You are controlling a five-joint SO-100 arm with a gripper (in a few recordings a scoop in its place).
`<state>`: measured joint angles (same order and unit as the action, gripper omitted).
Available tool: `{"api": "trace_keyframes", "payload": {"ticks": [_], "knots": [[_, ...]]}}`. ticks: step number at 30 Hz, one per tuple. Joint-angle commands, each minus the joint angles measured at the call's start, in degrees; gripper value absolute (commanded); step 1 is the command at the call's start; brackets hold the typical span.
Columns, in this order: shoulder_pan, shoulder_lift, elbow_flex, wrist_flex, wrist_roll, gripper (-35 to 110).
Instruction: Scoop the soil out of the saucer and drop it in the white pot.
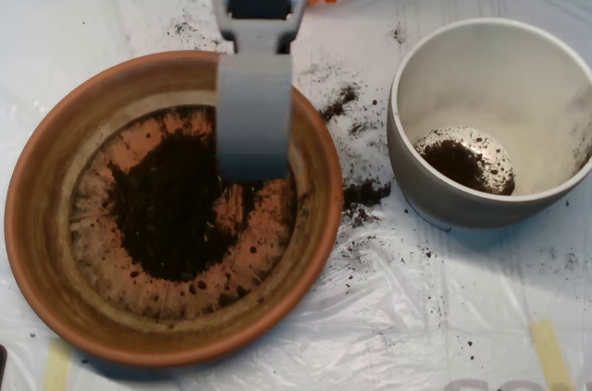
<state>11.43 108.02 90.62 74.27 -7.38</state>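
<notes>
Near left, I see soil [171, 211] heaped in the saucer [55, 252]; more lies in the white pot [435, 178], right. My scoop [253, 164] hangs over the saucer's soil, jaw state I cannot tell. Spilled crumbs [365, 192] between them.

Soil [176, 211] heaped in saucer [46, 225]; some in white pot [421, 164].
</notes>
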Motion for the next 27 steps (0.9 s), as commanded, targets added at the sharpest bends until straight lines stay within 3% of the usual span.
{"api": "trace_keyframes", "payload": {"ticks": [1, 7, 13, 27], "knots": [[4.9, 6.6, 7.5, -5.5, -1.2, 42], [10.6, 5.0, 18.9, -13.5, -0.6, 43], [14.5, -5.0, 19.9, -16.8, -0.8, 45], [14.4, -24.9, 7.5, -12.6, -3.0, 52]]}}
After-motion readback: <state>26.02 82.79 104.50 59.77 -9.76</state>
